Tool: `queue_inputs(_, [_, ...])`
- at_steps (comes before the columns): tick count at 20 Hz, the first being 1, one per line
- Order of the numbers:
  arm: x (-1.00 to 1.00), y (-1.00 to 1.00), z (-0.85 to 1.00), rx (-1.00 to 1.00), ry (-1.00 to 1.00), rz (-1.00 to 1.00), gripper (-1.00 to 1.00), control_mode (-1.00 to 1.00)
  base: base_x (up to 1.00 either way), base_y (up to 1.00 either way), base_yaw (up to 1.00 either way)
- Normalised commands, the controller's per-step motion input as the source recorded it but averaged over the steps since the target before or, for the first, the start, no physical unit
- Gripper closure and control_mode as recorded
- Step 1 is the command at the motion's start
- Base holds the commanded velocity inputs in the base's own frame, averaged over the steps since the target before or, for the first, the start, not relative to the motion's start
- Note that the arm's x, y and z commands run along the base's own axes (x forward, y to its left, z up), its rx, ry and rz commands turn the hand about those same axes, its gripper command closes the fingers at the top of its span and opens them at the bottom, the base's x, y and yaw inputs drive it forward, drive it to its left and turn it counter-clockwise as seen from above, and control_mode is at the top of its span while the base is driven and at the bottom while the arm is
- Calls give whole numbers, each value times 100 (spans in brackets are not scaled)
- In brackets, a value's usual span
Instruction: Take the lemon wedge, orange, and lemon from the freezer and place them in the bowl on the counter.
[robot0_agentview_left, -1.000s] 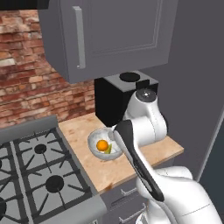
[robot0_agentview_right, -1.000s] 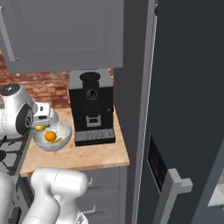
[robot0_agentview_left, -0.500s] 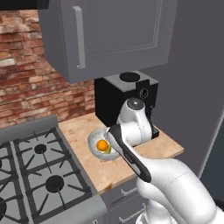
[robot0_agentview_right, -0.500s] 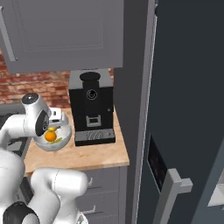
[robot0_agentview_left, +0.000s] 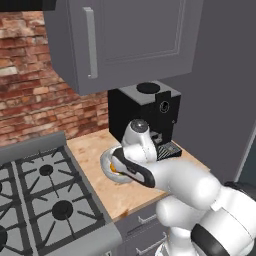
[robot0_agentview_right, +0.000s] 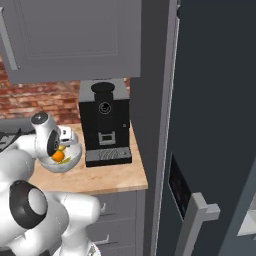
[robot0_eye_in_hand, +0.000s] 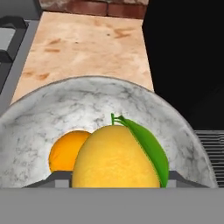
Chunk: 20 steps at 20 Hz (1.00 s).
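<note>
The hand (robot0_eye_in_hand: 114, 186) hung just above the bowl (robot0_eye_in_hand: 39, 118), and the lemon (robot0_eye_in_hand: 114, 159), with a green leaf on its right side, sat between the 2 fingers; only their grey edges showed on either side of the fruit, so whether they pinched it or stood loose around it could not be told. The orange (robot0_eye_in_hand: 65, 151) lay inside the bowl, touching the lemon's left flank and partly hidden behind it. The bowl, marbled whitish-grey, stood on the light wood surface (robot0_eye_in_hand: 83, 43), between the gas stove (robot0_agentview_left: 40, 200) and the black coffee machine (robot0_agentview_right: 105, 125). In the right base view the orange (robot0_agentview_right: 58, 156) showed in the bowl (robot0_agentview_right: 67, 162) with a bit of yellow above it. The dark freezer (robot0_agentview_right: 215, 100) stood to the right of the surface.
</note>
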Motion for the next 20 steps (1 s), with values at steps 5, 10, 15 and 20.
queue_inputs(5, [1, 0, 13, 0, 0, -1, -100, -100, 0, 0, 0])
queue_inputs(10, [-15, 0, 71, 0, -3, -4, -100, -100, 0, 0, 0])
queue_inputs(15, [-95, 0, 100, 0, -33, -2, -100, -100, 0, 0, 0])
queue_inputs(20, [-100, 0, 100, -6, -47, -4, -100, -100, 0, 0, 0])
